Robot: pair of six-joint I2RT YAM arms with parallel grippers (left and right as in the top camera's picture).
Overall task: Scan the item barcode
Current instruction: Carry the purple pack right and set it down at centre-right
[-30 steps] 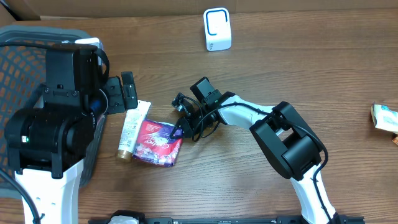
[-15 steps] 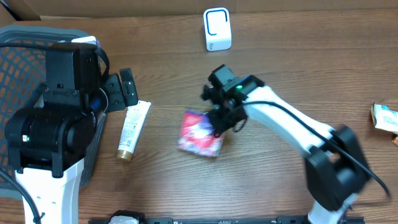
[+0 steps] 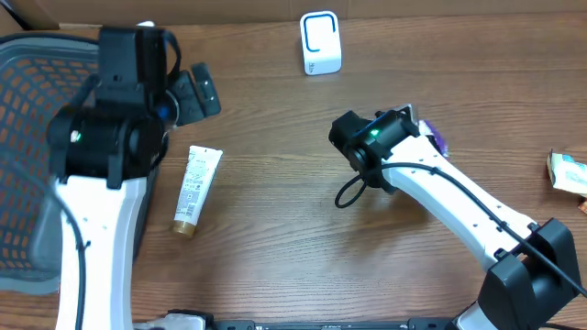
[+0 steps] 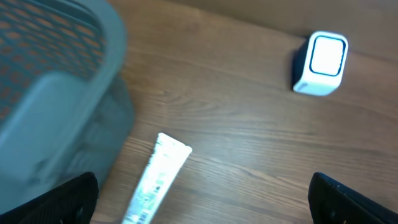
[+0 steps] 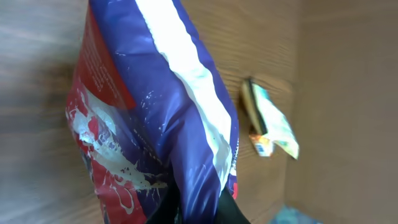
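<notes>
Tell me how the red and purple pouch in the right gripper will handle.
The pouch is probably floppy: its film creases and bulges beyond where the right gripper pinches one edge. Likely light, as that small pinch carries it. The glossy film may slip.

1. Pouch (image 5: 155, 124) that I hold: red, white and purple print, blurred. I can read no word on the face shown.
2. Tube (image 3: 194, 188) lying on the counter (image 3: 275, 257): small print along its white body, too fine to read.
3. White scanner (image 3: 320, 43): a rounded-square outline on its face, no lettering legible.
4. Packet (image 3: 569, 172) at the counter's right edge: blue marking, unreadable.
</notes>
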